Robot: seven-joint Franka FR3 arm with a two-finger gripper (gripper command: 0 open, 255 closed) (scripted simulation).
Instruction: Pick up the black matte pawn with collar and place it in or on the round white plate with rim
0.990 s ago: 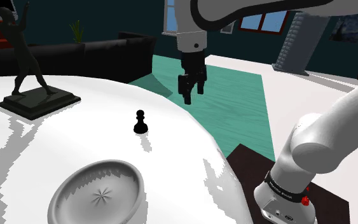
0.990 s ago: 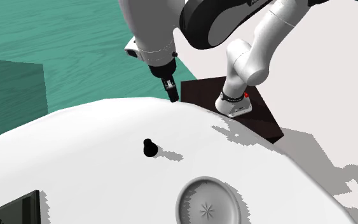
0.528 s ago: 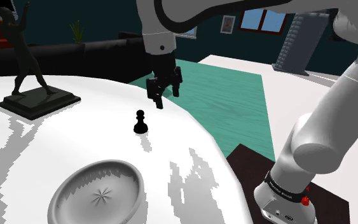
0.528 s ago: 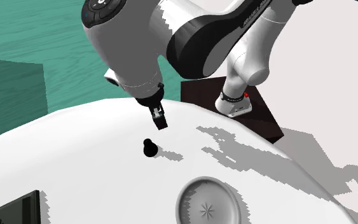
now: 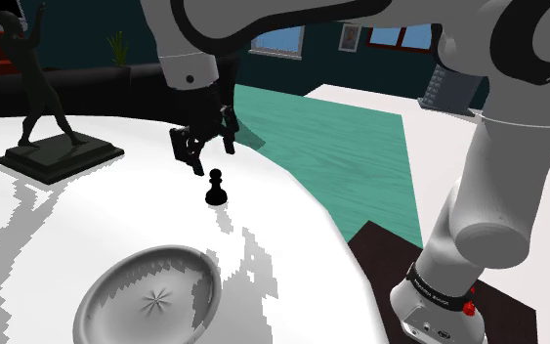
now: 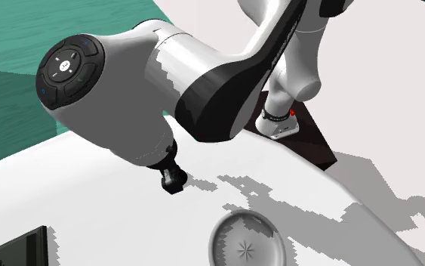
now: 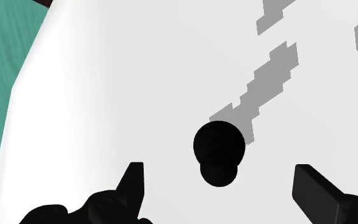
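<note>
On the white table (image 5: 106, 210) stand one black pawn (image 5: 215, 188), one round pale plate (image 5: 116, 283) and one dark statue (image 5: 43, 107). Just above the pawn hovers the single gripper (image 5: 207, 156), its two fingers (image 7: 133, 184) spread wide, touching nothing. The pawn stands upright, apart from the plate.

— What did the work surface carry?
— I logged a round white table (image 5: 87, 225). Three items stood on it:
1. A black pawn (image 5: 215, 188), upright.
2. A round grey-white plate (image 5: 111, 283), near the pawn.
3. A dark statue (image 5: 40, 93) on a flat base, well apart from both.
</note>
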